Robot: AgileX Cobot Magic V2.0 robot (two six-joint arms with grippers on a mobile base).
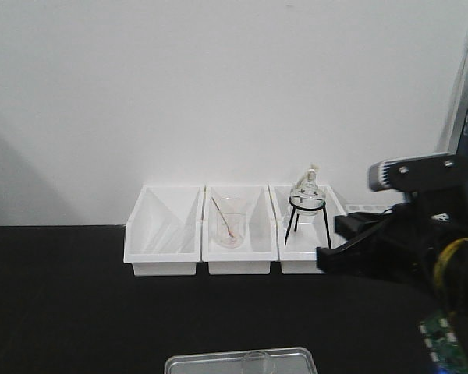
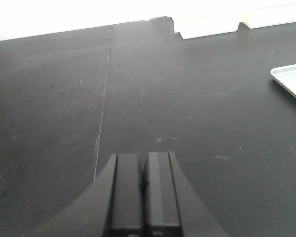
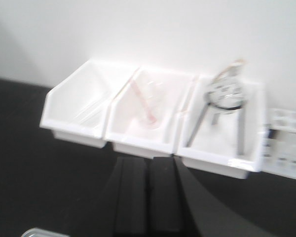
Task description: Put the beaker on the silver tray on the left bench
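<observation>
The small clear beaker stands in the silver tray at the bottom edge of the front view; only its rim and upper wall show. The tray lies on the black left bench in front of the white wall. My right gripper is shut and empty, held above the bench to the right of the tray, and points at the white bins. A corner of the tray shows in its view. My left gripper is shut and empty over bare worktop, with a tray corner to its right.
Three white bins stand against the wall. The middle one holds a clear beaker with a thin rod. The right one holds a glass flask on a black tripod. A white rack sits right of the bins.
</observation>
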